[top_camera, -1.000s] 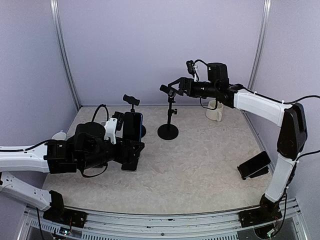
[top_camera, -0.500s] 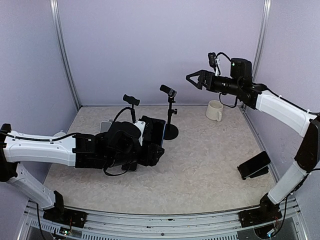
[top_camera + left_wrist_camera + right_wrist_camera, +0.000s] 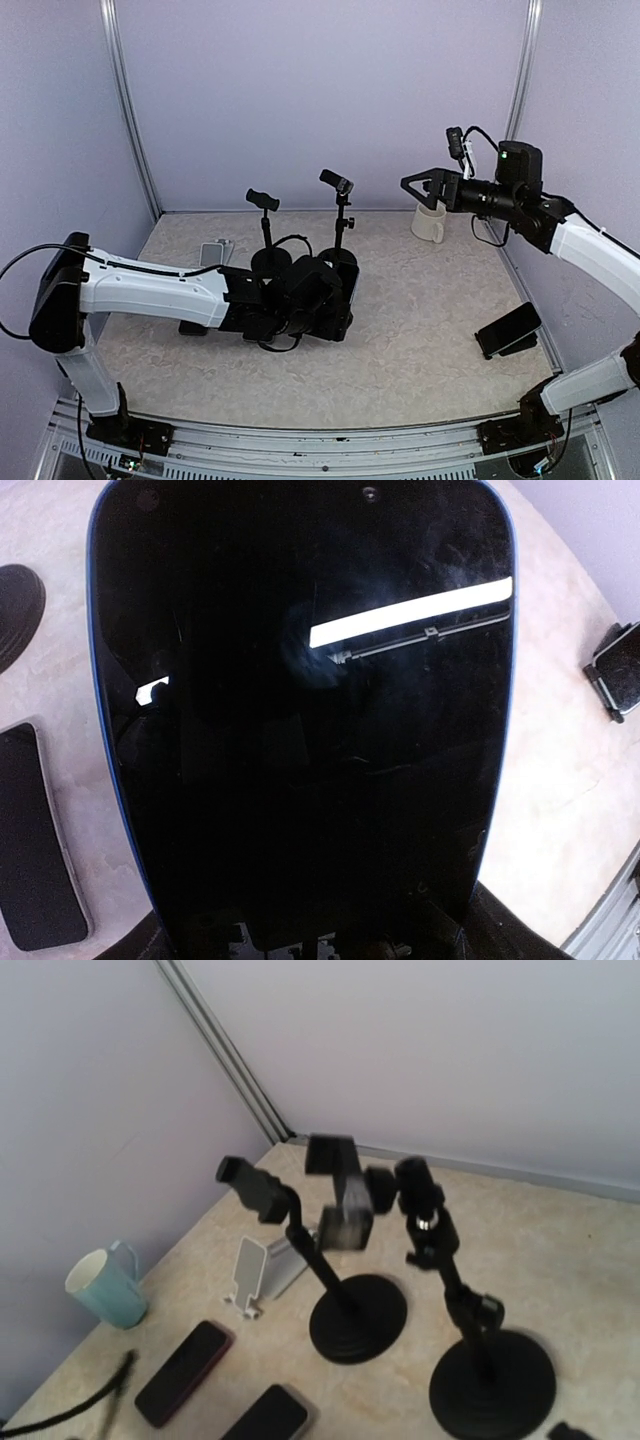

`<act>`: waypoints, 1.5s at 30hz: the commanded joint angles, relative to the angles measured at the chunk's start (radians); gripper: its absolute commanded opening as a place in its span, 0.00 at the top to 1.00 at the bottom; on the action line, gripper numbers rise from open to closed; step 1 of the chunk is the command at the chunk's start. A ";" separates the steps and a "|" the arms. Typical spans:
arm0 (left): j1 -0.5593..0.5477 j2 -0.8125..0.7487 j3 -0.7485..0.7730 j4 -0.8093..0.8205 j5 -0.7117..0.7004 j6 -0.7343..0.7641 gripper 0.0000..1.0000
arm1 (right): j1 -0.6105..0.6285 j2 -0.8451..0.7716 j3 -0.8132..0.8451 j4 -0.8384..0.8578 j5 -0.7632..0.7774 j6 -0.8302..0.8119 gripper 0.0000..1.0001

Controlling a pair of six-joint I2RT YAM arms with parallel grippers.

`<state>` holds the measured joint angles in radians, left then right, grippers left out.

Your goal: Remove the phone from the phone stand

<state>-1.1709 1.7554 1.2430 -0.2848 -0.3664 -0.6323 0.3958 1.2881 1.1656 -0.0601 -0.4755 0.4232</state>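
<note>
Counting: two black pole stands (image 3: 358, 1332), one held phone (image 3: 300, 710).

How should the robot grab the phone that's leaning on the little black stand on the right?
Probably pinch the leaning phone across its two long edges near the raised top end, coming down from above. It lies tilted on the black stand, so those edges look free, while its low end sits close to the table.

The left arm (image 3: 150, 290) and right arm (image 3: 600, 255) share one build: white shells on the long links, black joints, wrists and bases. Thin black cables (image 3: 25, 262) loop along them. The right gripper (image 3: 415, 192) is black with slim angled fingers, and a green light (image 3: 505, 153) glows behind it.
</note>
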 commanded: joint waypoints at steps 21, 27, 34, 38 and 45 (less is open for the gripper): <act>0.113 0.331 0.221 -0.069 0.031 -0.204 0.53 | -0.062 -0.228 -0.276 -0.039 -0.044 0.002 0.00; 0.113 0.392 0.267 -0.102 0.027 -0.275 0.50 | -0.069 -0.237 -0.308 -0.012 -0.053 0.017 0.00; 0.101 0.478 0.344 -0.178 0.007 -0.331 0.44 | -0.075 -0.242 -0.333 0.004 -0.064 0.029 0.00; 0.096 0.497 0.360 -0.195 -0.004 -0.346 0.36 | -0.081 -0.249 -0.340 0.007 -0.069 0.029 0.00; 0.086 0.514 0.386 -0.231 -0.025 -0.347 0.23 | -0.093 -0.247 -0.345 0.002 -0.077 0.025 0.00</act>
<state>-1.0790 2.2265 1.6135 -0.4644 -0.3843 -0.9546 0.3210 1.0595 0.8341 -0.0788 -0.5385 0.4458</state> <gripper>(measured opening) 0.746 0.999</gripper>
